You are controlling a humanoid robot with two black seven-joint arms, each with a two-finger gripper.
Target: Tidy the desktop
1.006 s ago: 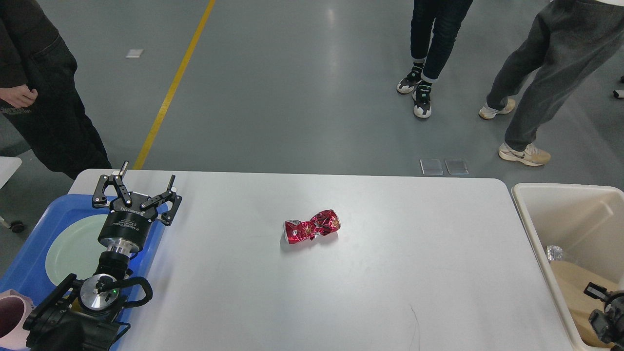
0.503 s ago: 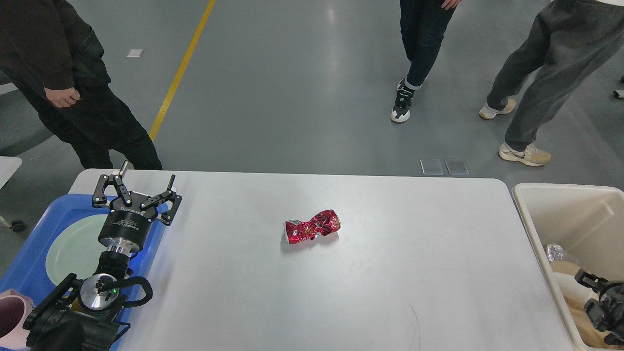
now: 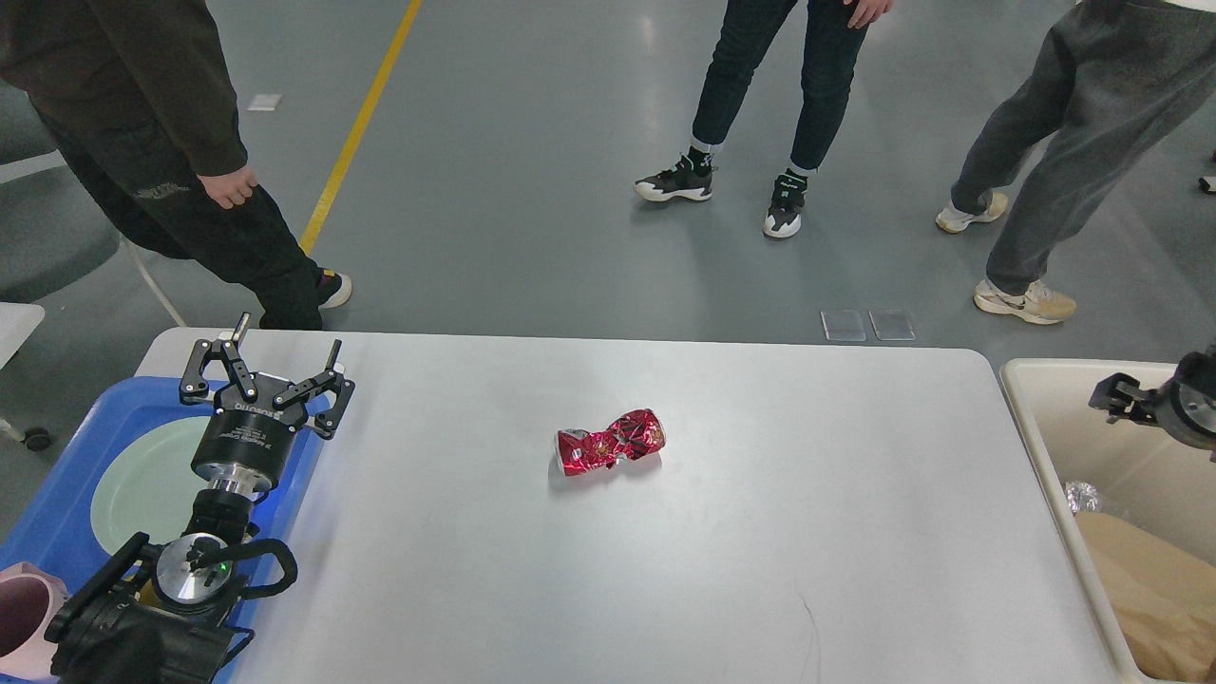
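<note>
While spread wide at lower left above a blue tray (image 3: 57, 532), left gripper (image 3: 283, 366) grasps nothing. Right gripper (image 3: 1113, 394), far right over a cream bin (image 3: 1045, 446): open, holding nothing. White desktop (image 3: 760, 532) fills centre, crushed red can (image 3: 610, 442) mid-surface.

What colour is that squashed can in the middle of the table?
Shiny red with small silvery patches; the can shows clearly in the head view.

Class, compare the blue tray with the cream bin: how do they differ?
The blue tray lies on the desktop at its left edge; the cream bin stands beside its right end. The tray is shallow and holds a pale green plate; the bin is deep-walled. Both are open-topped.
</note>
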